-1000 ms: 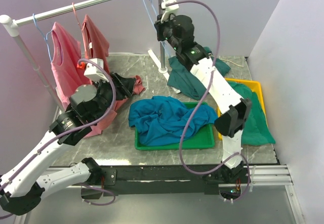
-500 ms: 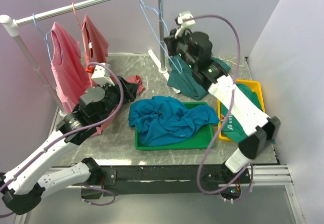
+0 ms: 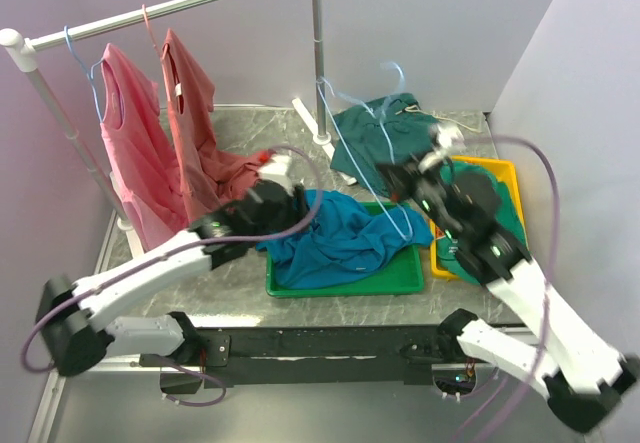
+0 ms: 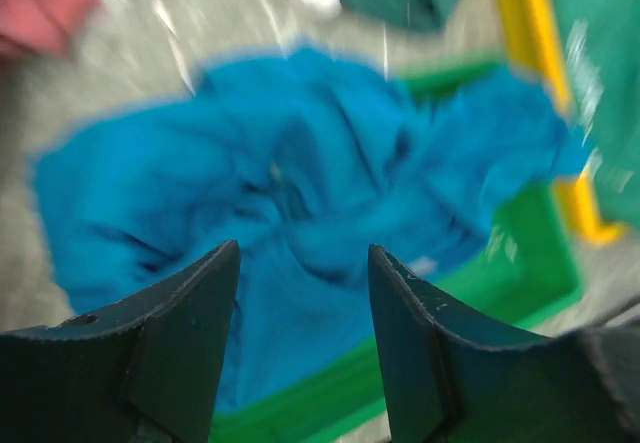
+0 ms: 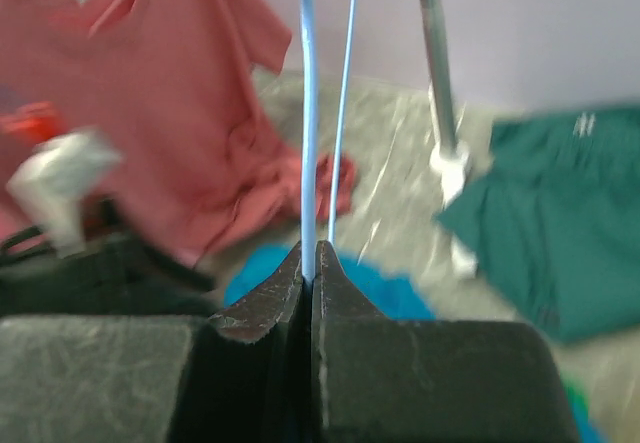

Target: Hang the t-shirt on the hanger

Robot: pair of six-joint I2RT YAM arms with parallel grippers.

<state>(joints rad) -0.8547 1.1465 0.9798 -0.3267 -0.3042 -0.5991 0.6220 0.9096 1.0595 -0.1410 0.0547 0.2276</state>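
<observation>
Just ahead of your left end effector (image 4: 303, 255), fingers apart, the t-shirt (image 4: 300, 173) lies bunched in the green tray (image 3: 340, 286). Your right end effector (image 5: 308, 255), clamped on the hanger (image 5: 304, 113), holds it steeply tilted over the shirt's right side.

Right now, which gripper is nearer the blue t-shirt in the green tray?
Left. The left gripper hangs open right over the t-shirt at its left edge. The right gripper, shut on the hanger, sits beyond the shirt's far right corner, seemingly higher.
</observation>
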